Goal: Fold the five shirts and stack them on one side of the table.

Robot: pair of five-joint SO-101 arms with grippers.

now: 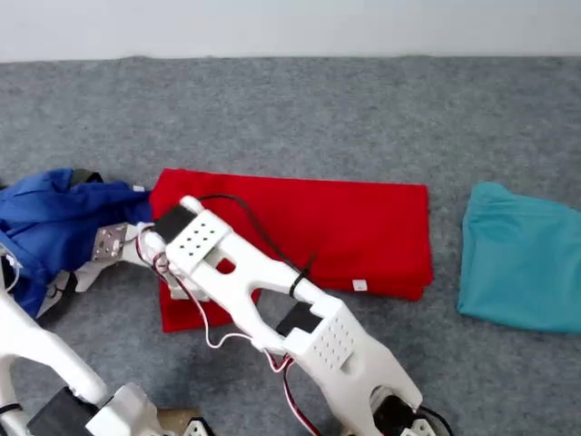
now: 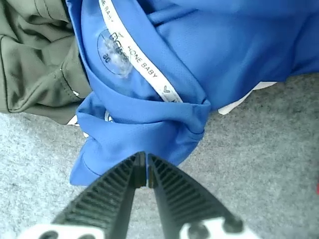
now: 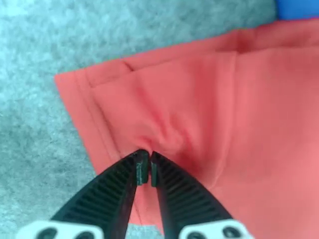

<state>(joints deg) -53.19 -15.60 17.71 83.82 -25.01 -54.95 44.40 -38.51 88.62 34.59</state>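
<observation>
The right gripper (image 3: 144,172) is pinching a bunched fold of the red shirt (image 3: 224,124) on the worktop (image 1: 318,118). Beside the red shirt, the left gripper (image 2: 145,172) is hovering closed over the edge of the blue shirt (image 2: 224,50).

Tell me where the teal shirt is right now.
In the high view the teal shirt lies at the right side of the table. A strip of bare grey surface separates it from the red shirt to its left.
</observation>
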